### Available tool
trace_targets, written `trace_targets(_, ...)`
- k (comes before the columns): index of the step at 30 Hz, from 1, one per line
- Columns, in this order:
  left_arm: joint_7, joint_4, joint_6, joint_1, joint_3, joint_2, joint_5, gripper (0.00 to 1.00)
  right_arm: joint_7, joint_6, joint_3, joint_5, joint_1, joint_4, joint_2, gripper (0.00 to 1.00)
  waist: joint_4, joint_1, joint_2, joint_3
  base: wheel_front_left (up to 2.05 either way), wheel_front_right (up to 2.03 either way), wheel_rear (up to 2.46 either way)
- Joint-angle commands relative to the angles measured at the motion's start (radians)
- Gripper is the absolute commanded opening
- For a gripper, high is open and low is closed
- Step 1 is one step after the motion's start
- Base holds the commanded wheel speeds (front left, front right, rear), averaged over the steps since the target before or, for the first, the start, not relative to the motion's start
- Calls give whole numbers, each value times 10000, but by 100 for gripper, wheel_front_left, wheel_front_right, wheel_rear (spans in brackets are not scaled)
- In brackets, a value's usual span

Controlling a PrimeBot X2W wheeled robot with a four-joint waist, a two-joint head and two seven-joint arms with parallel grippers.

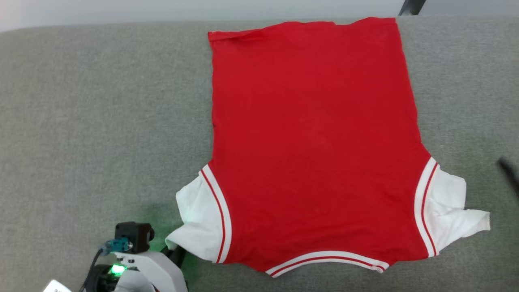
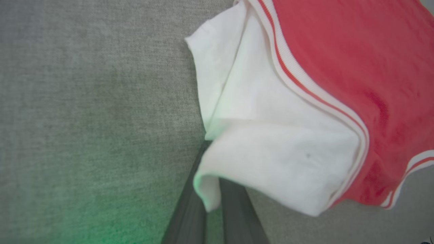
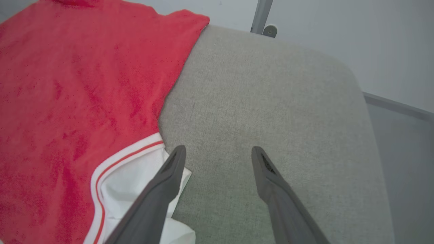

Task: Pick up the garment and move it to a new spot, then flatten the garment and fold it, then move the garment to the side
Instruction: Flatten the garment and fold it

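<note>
A small red short-sleeved cloth shirt with white sleeves (image 1: pixel 316 142) lies flat, centre-right on the grey fabric table (image 1: pixel 101 121). Lower left, the left end effector (image 2: pixel 212 200) pinches a sleeve edge; the right end effector (image 3: pixel 218 152) hangs spread beside the other sleeve.

- Bare pale wall (image 3: pixel 322 30) and metal post (image 3: pixel 261 13) are suggesting a plain lab or test room.
- Grey cloth-covered surface (image 3: pixel 271 101) is serving as the workbench.
</note>
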Motion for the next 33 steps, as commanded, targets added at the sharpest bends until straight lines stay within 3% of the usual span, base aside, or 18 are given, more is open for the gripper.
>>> trace_targets(1, 135, 47, 50, 89, -226, -242, 68, 0, 303, -13, -356, 125, -148, -370, -62, 100, 135, 0, 0, 113, 0, 0, 0)
trace_targets(4, 187, -113, 55, -120, -255, -341, 176, 0, 1095, -13, -731, 173, -943, -978, -343, 100, 363, 0, 0, 339, 0, 0, 0)
trace_targets(7, 250, -269, 25, -455, -316, -470, 351, 0, 2071, -12, -355, 335, -2178, -611, -392, 100, 675, 0, 0, 693, 0, 0, 0)
trace_targets(17, 377, -231, -381, -1588, -668, -1205, 949, 0, 5348, -12, 1657, 43, -7907, 3397, -258, 100, 2139, 0, 0, 2335, 0, 0, 0)
trace_targets(25, 292, 214, -738, -2169, -904, -1809, 1268, 0, 5489, -12, 1787, -1187, -10826, 6382, -8, 100, 3227, 0, 0, 3422, 0, 0, 0)
trace_targets(33, 174, 739, -841, -2290, -978, -2063, 1300, 0, 5161, -12, 2012, -2098, -11842, 8517, 298, 100, 3449, 0, 0, 4012, 0, 0, 0)
